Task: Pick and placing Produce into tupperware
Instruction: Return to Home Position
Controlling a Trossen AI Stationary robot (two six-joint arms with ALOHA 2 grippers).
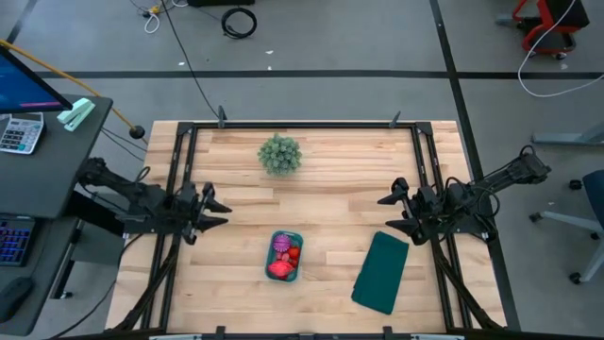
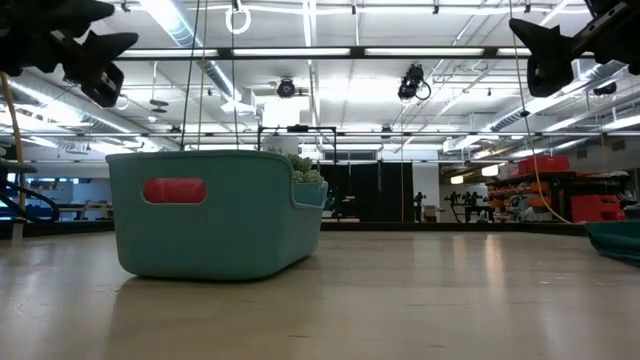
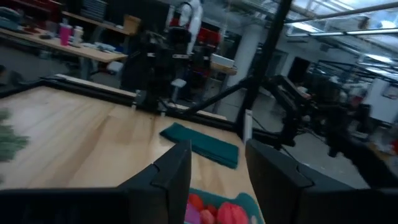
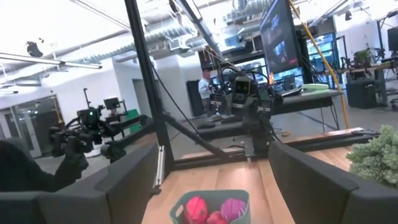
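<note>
The teal tupperware [image 1: 285,256] stands on the table near its front middle, with red and pink produce [image 1: 283,267] and a purple piece [image 1: 282,244] inside. It also shows in the low view [image 2: 215,215], the left wrist view [image 3: 219,213] and the right wrist view [image 4: 210,208]. My left gripper [image 1: 219,210] hovers open and empty at the table's left side. My right gripper [image 1: 387,212] hovers open and empty at the right side. Both are raised above the table and apart from the tub.
A spiky green plant [image 1: 280,154] stands at the far middle of the table. A flat dark-green slab [image 1: 381,272] lies at the front right. Bare wood lies between the two grippers. A person [image 4: 205,88] stands in the room beyond the table.
</note>
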